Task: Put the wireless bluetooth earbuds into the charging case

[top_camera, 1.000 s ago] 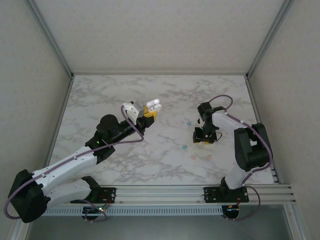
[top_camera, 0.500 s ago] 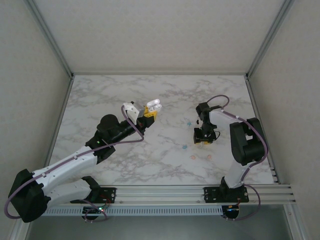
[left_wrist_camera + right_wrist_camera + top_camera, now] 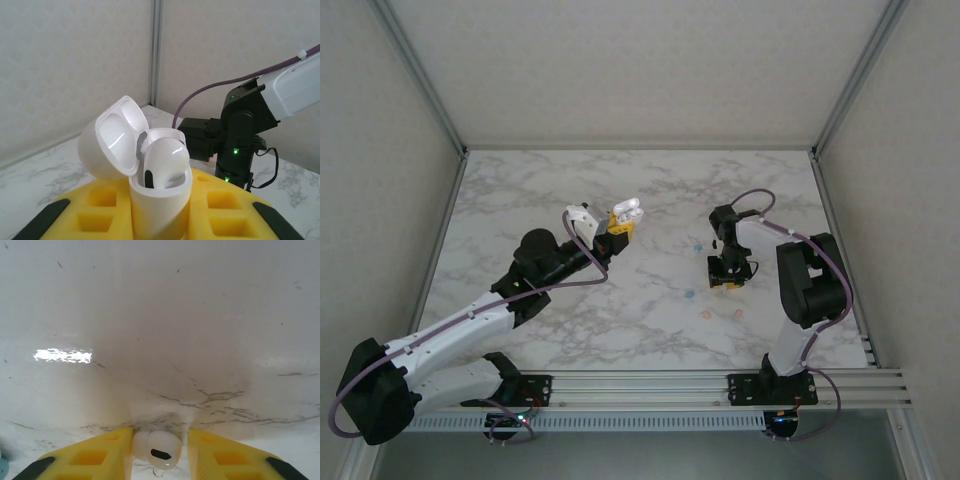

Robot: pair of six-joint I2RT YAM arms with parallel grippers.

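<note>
1. Working over the marble table [image 3: 570,330], you had the arms share the job. The left arm reached to the middle of the table, and the right arm folded down nearer the right edge.
2. Your left gripper [image 3: 617,226] was clamped on the white charging case [image 3: 160,200]. It held the case upright and clear of the table, probably so the mouth faced up for loading.
3. The lid [image 3: 116,135] stood hinged back, which kept the pockets reachable. One seated earbud [image 3: 165,159] already sat inside, and the space beside it was partly hidden.
4. Your right gripper [image 3: 160,455] pointed straight down at the table. Its yellow fingers [image 3: 95,457] stood close on either side of the loose white earbud [image 3: 156,450], which lay on the marble. You could not tell whether the pads had pinched it yet or only flanked it.
5. The small teal dots [image 3: 689,295] and pink dots [image 3: 706,314] lay scattered on the table by the right gripper, the pink pair toward the near edge.
</note>
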